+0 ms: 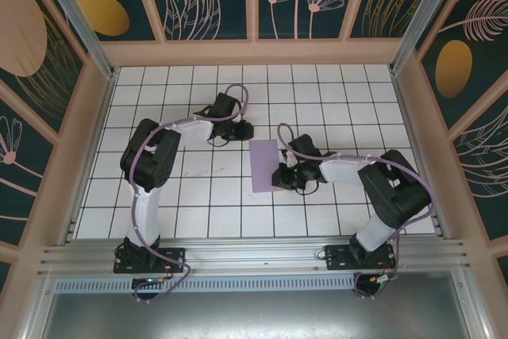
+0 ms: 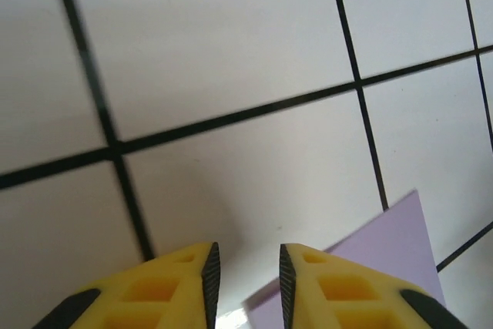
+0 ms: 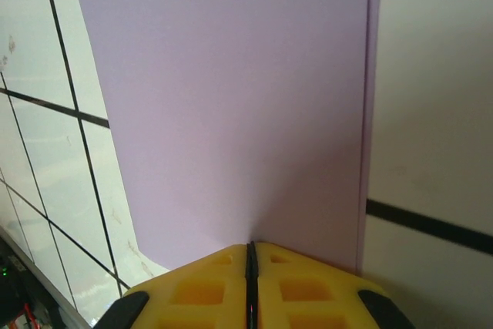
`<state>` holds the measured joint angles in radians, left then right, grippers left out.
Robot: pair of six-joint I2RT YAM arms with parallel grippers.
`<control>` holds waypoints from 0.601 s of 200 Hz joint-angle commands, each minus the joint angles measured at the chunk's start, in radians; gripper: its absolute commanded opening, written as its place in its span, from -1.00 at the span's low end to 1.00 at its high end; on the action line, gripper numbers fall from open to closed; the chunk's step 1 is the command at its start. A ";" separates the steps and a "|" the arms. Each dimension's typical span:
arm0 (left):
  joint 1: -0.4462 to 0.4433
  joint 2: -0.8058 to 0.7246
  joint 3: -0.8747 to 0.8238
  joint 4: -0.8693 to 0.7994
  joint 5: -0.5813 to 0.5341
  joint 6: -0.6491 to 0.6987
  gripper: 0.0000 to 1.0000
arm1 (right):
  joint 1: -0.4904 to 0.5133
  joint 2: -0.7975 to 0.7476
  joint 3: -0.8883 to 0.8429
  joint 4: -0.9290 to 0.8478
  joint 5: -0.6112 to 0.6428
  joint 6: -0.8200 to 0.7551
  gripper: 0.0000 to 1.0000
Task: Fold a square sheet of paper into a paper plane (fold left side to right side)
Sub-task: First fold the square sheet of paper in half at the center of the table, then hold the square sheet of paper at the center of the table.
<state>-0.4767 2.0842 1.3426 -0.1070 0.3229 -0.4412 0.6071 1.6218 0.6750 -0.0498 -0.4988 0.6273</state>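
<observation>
**Right hand pinches the folded lavender sheet; left hand hangs released beside it**

The square sheet of paper (image 1: 264,166) lies near the middle of the white gridded tabletop (image 1: 198,196), between the two arms. From above it reads as an upright rectangle, taller than it is wide. In the right wrist view the sheet (image 3: 231,98) shows a thin second layer along its right edge, slightly offset from the top layer, so it lies doubled over.

The right hand (image 1: 278,176) sits at the lower right edge of the sheet. Seen up close, the right hand (image 3: 250,256) has its yellow fingers (image 3: 308,290) pressed together with no gap, and the near edge of the paper runs in between them: it is clenched on the sheet.

The left hand (image 1: 244,131) hovers just beyond the sheet's top left corner. In its own view the left hand (image 2: 249,275) is released, a clear gap between its fingers (image 2: 177,287), with bare tabletop under the gap and one corner of the paper (image 2: 385,244) lying to the right.
</observation>
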 commanded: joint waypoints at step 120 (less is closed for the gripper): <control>-0.088 -0.149 -0.219 0.095 0.085 -0.119 -0.51 | -0.129 -0.208 0.043 -0.043 0.161 -0.037 0.24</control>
<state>-0.5476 1.8694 1.0931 -0.0113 0.4301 -0.5373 0.4988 1.4628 0.7189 -0.0704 -0.3813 0.6205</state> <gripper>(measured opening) 0.253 0.582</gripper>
